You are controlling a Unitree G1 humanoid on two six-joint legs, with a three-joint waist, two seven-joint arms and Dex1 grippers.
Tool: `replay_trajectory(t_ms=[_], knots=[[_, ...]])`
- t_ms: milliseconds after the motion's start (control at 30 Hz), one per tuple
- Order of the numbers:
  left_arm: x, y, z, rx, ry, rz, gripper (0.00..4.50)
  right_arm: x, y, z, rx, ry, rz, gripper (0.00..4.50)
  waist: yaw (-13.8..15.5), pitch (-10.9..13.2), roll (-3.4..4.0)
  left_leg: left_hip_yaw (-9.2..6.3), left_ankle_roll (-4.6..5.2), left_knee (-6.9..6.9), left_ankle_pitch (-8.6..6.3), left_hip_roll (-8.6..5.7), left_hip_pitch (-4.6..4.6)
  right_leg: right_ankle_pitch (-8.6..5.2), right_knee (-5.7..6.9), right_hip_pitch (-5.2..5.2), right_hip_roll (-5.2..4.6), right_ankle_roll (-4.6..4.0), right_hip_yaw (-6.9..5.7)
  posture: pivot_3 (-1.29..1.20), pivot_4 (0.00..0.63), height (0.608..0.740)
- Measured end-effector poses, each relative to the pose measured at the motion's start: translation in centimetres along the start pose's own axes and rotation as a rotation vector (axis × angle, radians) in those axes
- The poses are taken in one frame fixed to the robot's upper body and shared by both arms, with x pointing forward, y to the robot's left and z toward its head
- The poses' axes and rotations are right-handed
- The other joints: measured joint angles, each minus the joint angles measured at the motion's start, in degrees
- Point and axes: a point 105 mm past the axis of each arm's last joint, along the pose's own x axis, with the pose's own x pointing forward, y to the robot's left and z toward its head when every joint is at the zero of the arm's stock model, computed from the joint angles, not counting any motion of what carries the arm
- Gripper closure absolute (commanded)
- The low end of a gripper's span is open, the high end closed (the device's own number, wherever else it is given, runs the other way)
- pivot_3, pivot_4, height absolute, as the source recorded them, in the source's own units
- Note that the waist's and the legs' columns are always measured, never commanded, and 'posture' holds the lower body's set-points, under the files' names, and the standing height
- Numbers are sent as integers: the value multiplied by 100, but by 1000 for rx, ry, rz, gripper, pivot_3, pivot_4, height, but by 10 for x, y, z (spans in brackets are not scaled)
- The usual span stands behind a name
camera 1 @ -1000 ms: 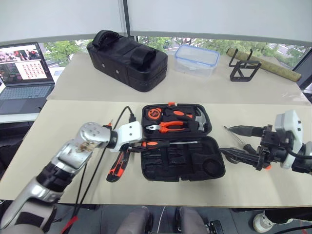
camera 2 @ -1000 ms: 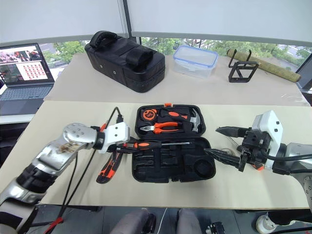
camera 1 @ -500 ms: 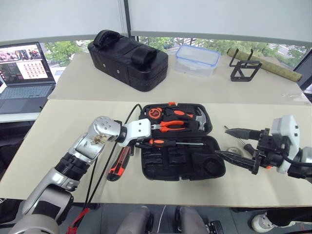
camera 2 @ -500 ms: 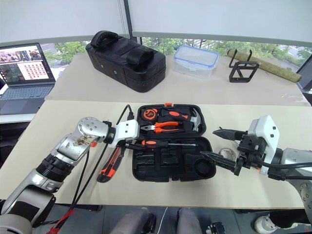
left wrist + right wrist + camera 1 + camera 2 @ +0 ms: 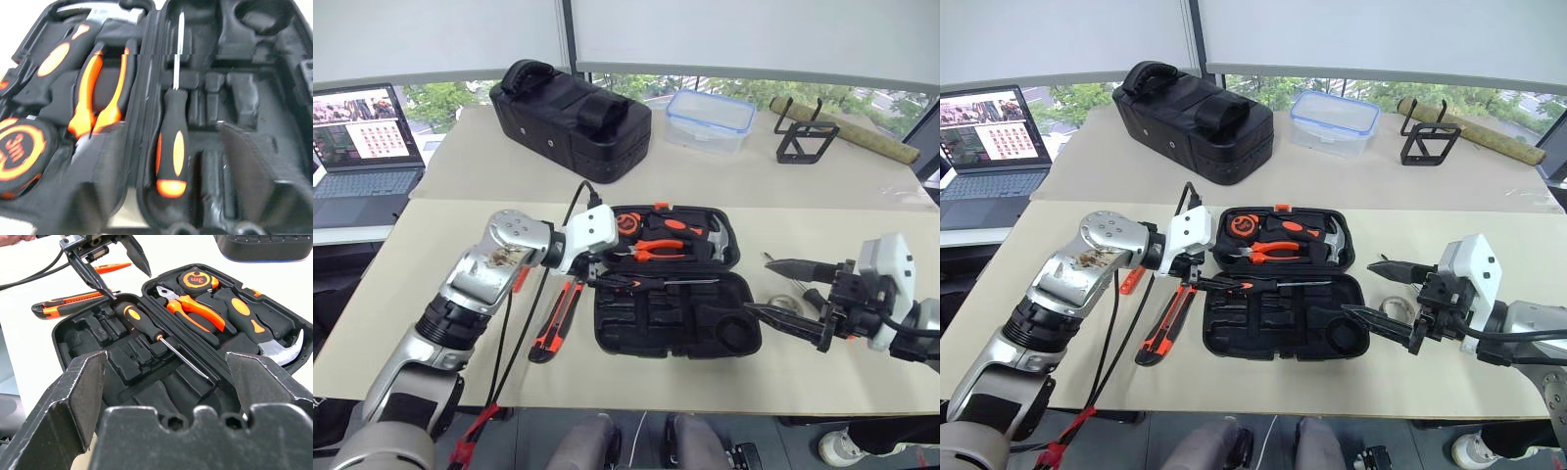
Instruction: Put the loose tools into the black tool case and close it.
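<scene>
We see a beige table [image 5: 460,245] with a flat black tool case [image 5: 671,294] lying open near its front edge, both halves flat. The far half holds a tape measure [image 5: 626,224], orange pliers [image 5: 656,249] and a hammer [image 5: 710,235]. In the near half, close to the hinge, lies one black-and-orange screwdriver [image 5: 651,283], its shaft pointing toward the case's right end.

Our left gripper [image 5: 1197,280] hangs over the case's left end, just above the screwdriver's handle; its two black fingers stand apart and hold nothing. Our right gripper [image 5: 783,292] hovers just off the case's right end, its fingers spread wide and empty.

On the table just left of the case lies a black-and-orange utility knife [image 5: 554,323], and further left a small orange tester screwdriver [image 5: 1132,280]. Beneath the right gripper, just right of the case, lie another screwdriver [image 5: 781,273] and a small grey tape roll [image 5: 1393,305].

On a second table behind sit a bulky black bag [image 5: 570,117], a clear box with a blue rim [image 5: 708,119] and a black wire stand [image 5: 805,135]. A laptop [image 5: 362,147] stands at the far left.
</scene>
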Motion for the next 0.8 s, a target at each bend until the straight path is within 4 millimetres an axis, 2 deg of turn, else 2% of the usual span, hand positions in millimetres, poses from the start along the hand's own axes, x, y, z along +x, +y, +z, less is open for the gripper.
replay_trajectory(t_ms=[167, 300, 400, 533, 700, 800], knots=[[20, 4, -6, 21, 21, -22, 4415, 0, -1, 1, -3, -3, -5, 0, 1, 0, 0, 0, 0, 2, 0, -2, 0, 0, 0, 2, -2, 1, 0, 0, 150, 722], [33, 4, -17, 14, 38, -41, 4415, 0, -1, 1, -3, -2, -6, 0, -2, 0, 0, 0, 1, 2, 0, -2, -1, 1, 2, -1, -1, 0, 1, 0, 150, 722], [45, -4, -19, 34, 57, -93, 4415, 0, -1, 1, -3, -2, -11, 0, 6, 0, 0, 1, 1, 5, 0, -2, -3, 1, 1, 1, -4, 1, 1, 0, 150, 722], [59, -6, -19, 165, 81, -106, 4415, 0, -2, -1, 6, 1, -23, 0, 41, -4, -1, 0, 4, 9, 2, -4, 3, 3, -3, 13, -7, 4, 4, 0, 150, 722], [64, -4, -22, 251, 88, -103, 4415, -1, 0, -3, 8, 7, -31, 0, 71, -16, -2, -1, 6, 11, 3, -5, 20, 7, -5, 32, -9, 9, 8, 0, 150, 722], [62, -1, -21, 218, 68, -90, 4415, -6, 0, -6, 7, 21, -62, 0, 76, -16, -4, 0, 5, 13, 3, -7, 20, 17, -7, 34, -8, 15, 16, 0, 150, 722]])
